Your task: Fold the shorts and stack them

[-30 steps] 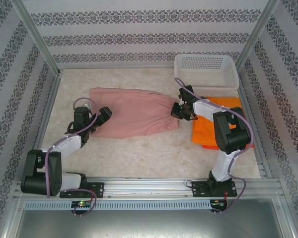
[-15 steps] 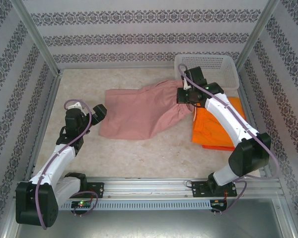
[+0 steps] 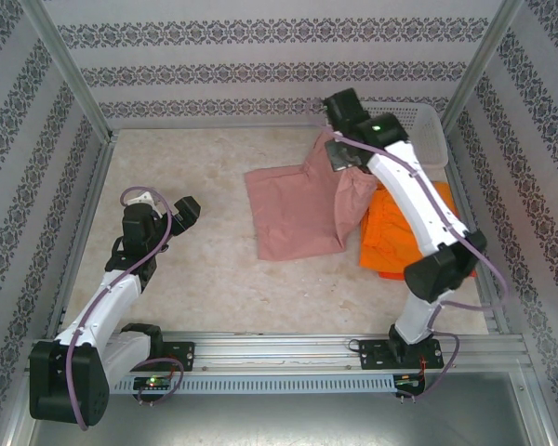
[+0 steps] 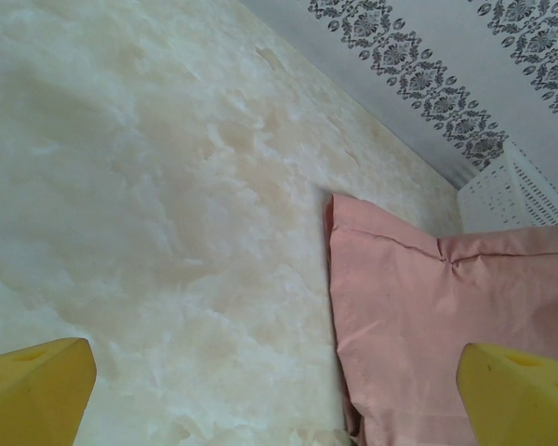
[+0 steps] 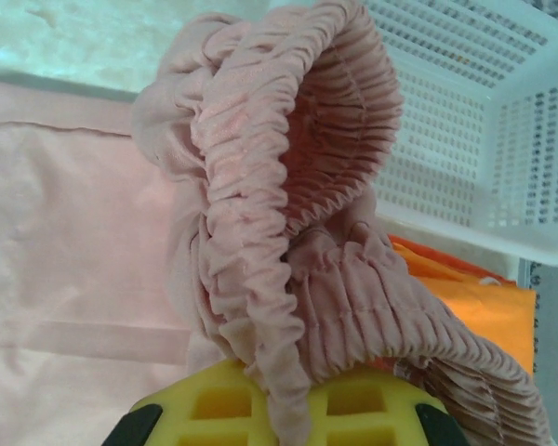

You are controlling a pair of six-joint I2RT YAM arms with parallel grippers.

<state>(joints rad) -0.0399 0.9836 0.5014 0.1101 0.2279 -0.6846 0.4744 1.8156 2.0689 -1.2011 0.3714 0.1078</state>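
Your pink shorts (image 3: 293, 214) lying mid-table, gathered waistband raised and pinched in your right gripper (image 3: 342, 156) near the white basket (image 3: 430, 130), orange shorts (image 3: 400, 243) just beside them, your left gripper (image 3: 183, 212) spread wide above the bare table (image 3: 195, 297), apart from the cloth

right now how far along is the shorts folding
Looks done: orange shorts lie in a flat pile at right. In hand: right claw holds the pink shorts by the waistband, lifted; left claw open, empty. Left: fold the pink pair, stack it.
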